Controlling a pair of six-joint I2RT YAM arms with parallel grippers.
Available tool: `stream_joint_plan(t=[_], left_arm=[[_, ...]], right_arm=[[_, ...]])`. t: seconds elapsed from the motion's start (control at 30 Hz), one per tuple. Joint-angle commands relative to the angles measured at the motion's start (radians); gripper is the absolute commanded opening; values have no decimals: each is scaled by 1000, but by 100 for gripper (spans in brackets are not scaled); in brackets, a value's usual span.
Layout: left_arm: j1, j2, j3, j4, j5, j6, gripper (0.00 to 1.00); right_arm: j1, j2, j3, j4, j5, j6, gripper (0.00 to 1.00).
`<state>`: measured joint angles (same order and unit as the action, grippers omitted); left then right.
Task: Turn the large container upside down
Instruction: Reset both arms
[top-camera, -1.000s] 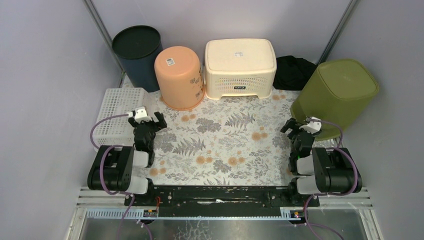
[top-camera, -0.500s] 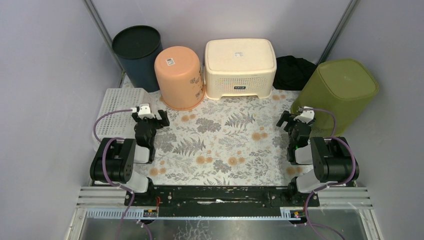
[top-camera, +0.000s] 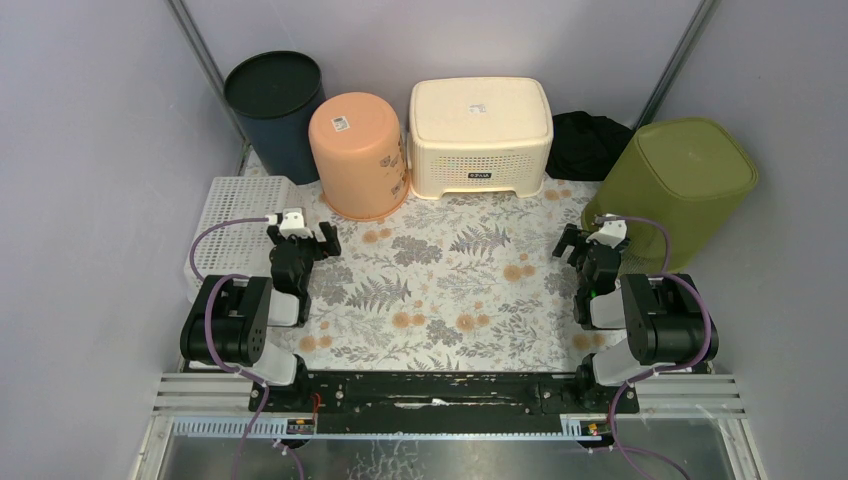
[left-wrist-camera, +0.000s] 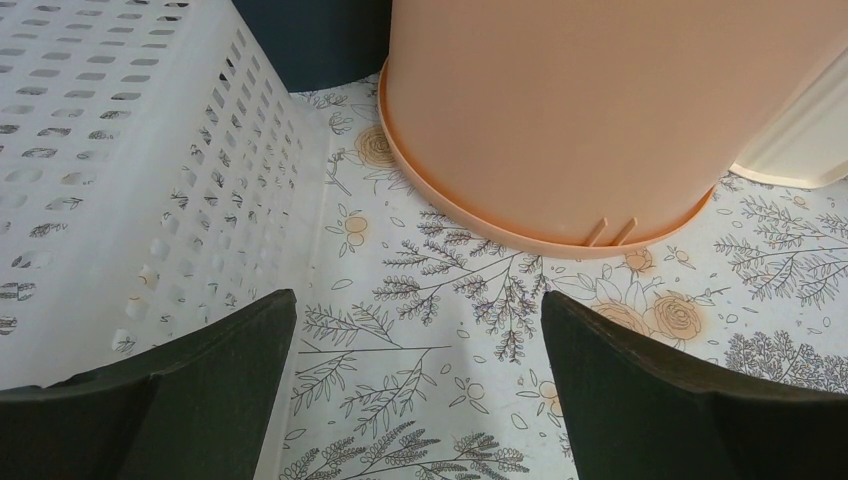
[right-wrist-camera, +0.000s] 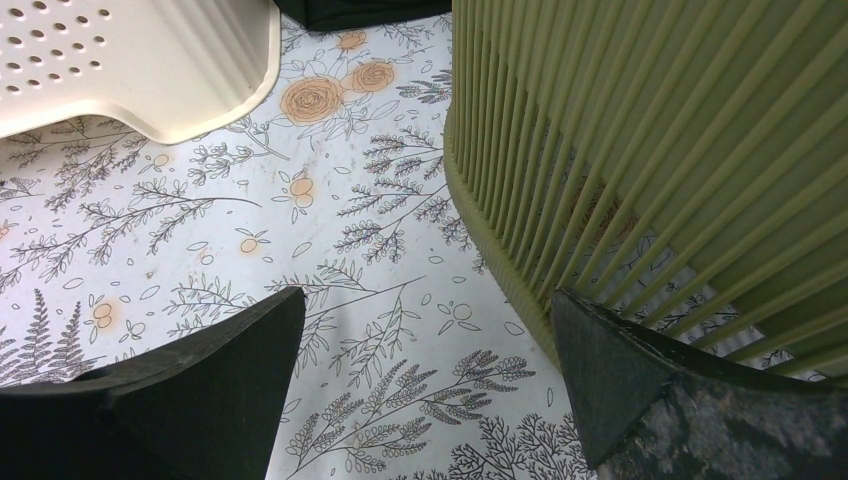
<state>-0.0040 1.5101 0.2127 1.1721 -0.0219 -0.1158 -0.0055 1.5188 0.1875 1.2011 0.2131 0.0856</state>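
Observation:
The large container (top-camera: 680, 185) is an olive-green slatted bin at the right. It stands with its closed base up, its rim flat on the mat; its ribbed side (right-wrist-camera: 650, 130) fills the right of the right wrist view. My right gripper (top-camera: 590, 248) is just left of its lower rim, open (right-wrist-camera: 428, 295) over the floral mat, and its right finger is close beside the rim. My left gripper (top-camera: 300, 240) hangs open (left-wrist-camera: 418, 300) above the mat, between the white perforated basket and the peach bucket. Neither gripper holds anything.
A white perforated basket (top-camera: 235, 225) (left-wrist-camera: 100, 170) lies at the left. An upturned peach bucket (top-camera: 358, 150) (left-wrist-camera: 560, 110), a dark blue bin (top-camera: 272, 100), an upturned cream basket (top-camera: 480, 125) (right-wrist-camera: 130, 60) and a black cloth (top-camera: 585, 140) line the back wall.
Over the last second both arms have lowered and pushed their grippers a little forward, the right one towards the green container. The jaws stayed open.

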Motion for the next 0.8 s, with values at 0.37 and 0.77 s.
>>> stream_joint_plan(t=[0.37, 0.77], left_arm=[[7, 6, 18, 31, 5, 34, 100], [7, 6, 25, 21, 22, 44, 100]], right_arm=[[6, -7, 18, 45, -17, -18, 99], [6, -3, 20, 44, -26, -27, 99]])
